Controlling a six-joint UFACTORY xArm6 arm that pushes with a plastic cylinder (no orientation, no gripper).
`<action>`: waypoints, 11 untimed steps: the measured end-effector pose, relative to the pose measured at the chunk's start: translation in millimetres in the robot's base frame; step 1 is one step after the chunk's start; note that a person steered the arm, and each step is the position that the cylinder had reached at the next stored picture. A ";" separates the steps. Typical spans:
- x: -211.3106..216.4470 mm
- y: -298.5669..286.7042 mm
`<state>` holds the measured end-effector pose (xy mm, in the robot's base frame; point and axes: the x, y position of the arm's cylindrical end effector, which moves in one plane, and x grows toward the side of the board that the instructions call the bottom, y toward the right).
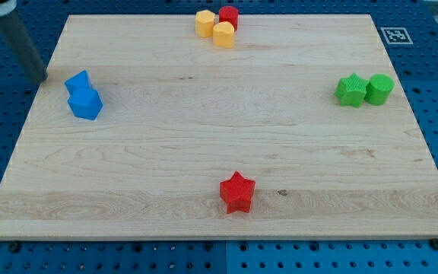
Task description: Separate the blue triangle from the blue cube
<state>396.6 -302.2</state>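
The blue triangle [77, 81] and the blue cube [85, 102] sit touching each other near the board's left edge, the triangle toward the view's top and the cube just below it. My rod comes down from the view's top left, blurred. My tip [45, 78] is at the board's left edge, a short way left of the blue triangle and apart from it.
The wooden board [219, 137] also holds a yellow hexagon [204, 22], a red cylinder [229, 16] and a yellow block [223, 34] clustered at the top middle, a green star [350, 90] and green cylinder [379, 88] at the right, and a red star [237, 192] at the bottom middle.
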 end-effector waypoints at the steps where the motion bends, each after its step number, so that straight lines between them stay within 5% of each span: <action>1: 20.0 0.5; 6: -33.9 152.5; 7: -13.4 162.4; 11: -27.4 89.7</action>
